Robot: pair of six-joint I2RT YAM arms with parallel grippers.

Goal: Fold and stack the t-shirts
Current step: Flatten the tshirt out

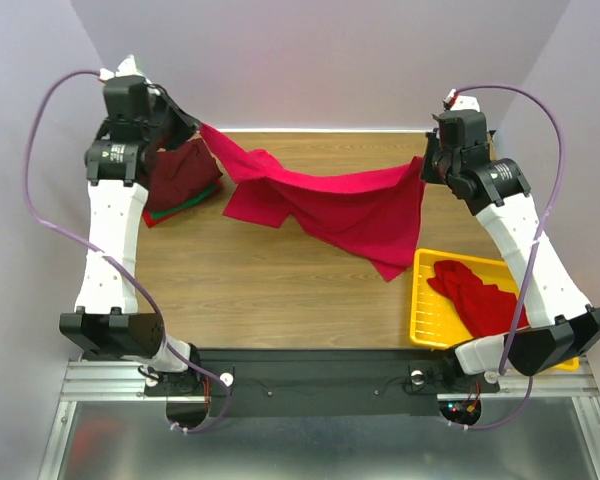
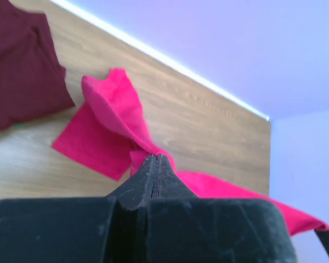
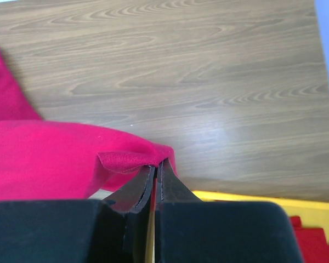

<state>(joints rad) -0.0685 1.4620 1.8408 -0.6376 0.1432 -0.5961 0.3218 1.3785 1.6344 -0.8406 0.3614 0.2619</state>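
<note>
Crimson cloth t-shirt strung btwn both arms over wood-grain table.
L gripper clenched on shirt edge at 10 o'clock; R gripper clenched on opp. edge at 2 o'clock; mid sags, part resting on tabletop.

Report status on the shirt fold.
Left gripper, right gripper shut, each pinching the red t-shirt. Shirt slung between them, sagging onto the table. Folded stack close by left gripper.
</note>
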